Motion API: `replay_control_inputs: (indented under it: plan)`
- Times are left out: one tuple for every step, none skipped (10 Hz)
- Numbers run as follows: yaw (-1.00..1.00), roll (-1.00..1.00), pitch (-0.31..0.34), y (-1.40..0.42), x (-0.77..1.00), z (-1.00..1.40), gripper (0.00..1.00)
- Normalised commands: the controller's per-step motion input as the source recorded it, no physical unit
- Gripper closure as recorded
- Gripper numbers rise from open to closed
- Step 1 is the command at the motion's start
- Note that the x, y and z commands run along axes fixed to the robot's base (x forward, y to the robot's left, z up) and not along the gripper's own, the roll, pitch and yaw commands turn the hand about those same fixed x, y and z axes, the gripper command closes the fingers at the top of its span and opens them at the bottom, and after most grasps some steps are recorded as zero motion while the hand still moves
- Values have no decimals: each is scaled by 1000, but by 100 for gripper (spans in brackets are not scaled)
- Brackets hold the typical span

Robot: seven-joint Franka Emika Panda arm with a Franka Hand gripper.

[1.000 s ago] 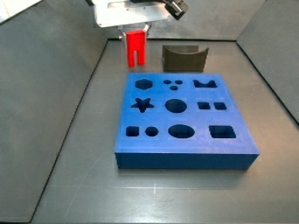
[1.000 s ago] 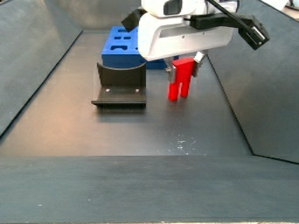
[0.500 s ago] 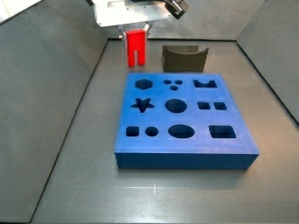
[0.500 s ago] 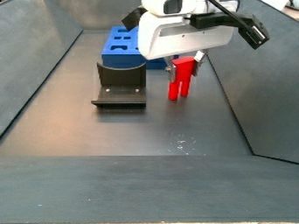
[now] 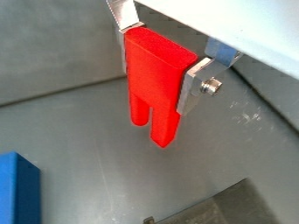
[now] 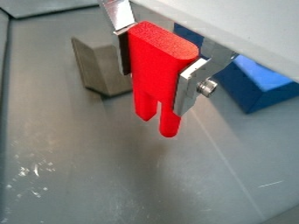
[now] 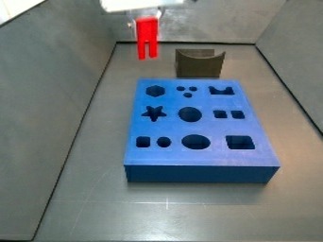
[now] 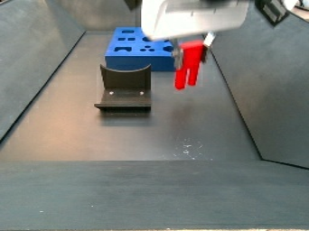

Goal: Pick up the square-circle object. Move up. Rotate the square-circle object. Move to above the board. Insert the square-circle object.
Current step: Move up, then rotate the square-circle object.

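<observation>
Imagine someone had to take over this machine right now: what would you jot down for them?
Gripper: shut on the red square-circle object, legs pointing down, in the air at the far end of the floor from the board's open side.
Board: lying flat on the floor, its holes all unfilled.
Dark fixture: standing just beyond the board.
Done: the piece is picked up and off the floor.
Left: rotate it, carry it above the board, insert it.
</observation>
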Motion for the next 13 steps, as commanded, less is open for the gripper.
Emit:
replay_control_inputs:
  plan:
    - [-9,20,23,-6,-19,223,100]
    - [0,0,0,-154,-61,1000,100]
    - [3,1,6,-154,-61,1000,100]
    - [17,7,9,-135,-63,1000,100]
    - [27,16,16,-117,-58,1000,100]
    - [29,21,20,-114,-55,1000,100]
    - [33,29,29,-104,-49,1000,100]
    - [33,34,40,-93,-41,991,100]
    - [32,39,58,-56,-14,749,100]
    - [32,41,69,-44,-3,632,100]
    - [32,45,89,-30,15,398,100]
    - [-1000,-2,23,0,0,0,100]
    - [-1000,-2,20,4,10,-128,100]
